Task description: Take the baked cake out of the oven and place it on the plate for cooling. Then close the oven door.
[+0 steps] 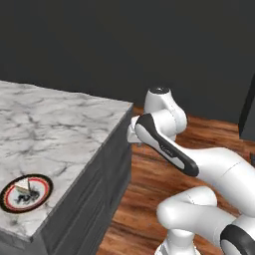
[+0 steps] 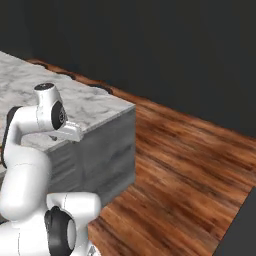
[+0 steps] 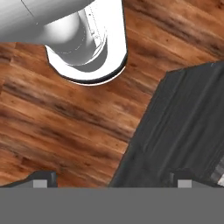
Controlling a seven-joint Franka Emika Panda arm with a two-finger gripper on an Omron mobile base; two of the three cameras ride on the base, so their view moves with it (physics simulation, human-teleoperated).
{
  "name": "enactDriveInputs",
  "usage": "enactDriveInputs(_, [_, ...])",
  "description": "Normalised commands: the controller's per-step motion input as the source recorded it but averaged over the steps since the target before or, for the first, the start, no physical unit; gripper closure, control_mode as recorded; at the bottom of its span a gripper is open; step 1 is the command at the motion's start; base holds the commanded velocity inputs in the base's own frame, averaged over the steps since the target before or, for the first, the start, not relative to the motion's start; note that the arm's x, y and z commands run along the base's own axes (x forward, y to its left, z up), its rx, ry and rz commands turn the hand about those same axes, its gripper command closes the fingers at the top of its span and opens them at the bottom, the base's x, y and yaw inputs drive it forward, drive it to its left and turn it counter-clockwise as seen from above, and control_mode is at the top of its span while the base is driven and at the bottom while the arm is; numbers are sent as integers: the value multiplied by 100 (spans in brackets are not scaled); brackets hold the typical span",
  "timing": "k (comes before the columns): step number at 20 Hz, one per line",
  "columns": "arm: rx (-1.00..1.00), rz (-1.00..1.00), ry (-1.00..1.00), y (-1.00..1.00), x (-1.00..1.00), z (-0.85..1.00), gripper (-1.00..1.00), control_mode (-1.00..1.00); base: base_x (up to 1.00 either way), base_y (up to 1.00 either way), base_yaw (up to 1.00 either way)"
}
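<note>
The plate [image 1: 26,193], round with a red rim and a dark picture in its middle, lies near the front left of the marble counter [image 1: 64,129]. Nothing lies on it. My arm is folded beside the counter's corner, with the hand pointing down at the floor. In the hand view my gripper [image 3: 112,180] is open, its two dark fingertips [image 3: 41,178] far apart with nothing between them. Below it are the wooden floor and the counter's dark side panel [image 3: 183,127]. The oven, the oven door and the cake are out of view.
The marble counter [image 2: 30,85] has a dark grey side [image 2: 100,155] close to my arm. Wooden floor [image 2: 185,165] stretches to the right up to a dark wall [image 2: 165,50]. A dark unit [image 1: 247,112] stands at the right edge.
</note>
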Motion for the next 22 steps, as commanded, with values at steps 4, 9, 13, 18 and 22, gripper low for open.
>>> enactDriveInputs(4, [0, 0, 0, 0, 0, 0, -100, 100, -3, 0, -74])
enactDriveInputs(9, [0, 0, 0, 0, 0, 0, -100, 100, -9, 0, -63])
enactDriveInputs(13, [0, 0, 0, 0, 0, 0, -100, 100, -23, 0, -47])
enactDriveInputs(18, [0, 0, 0, 0, 0, 0, -100, 100, -1, -22, -35])
enactDriveInputs(22, [0, 0, 0, 0, 0, 0, -100, 100, 0, -42, -31])
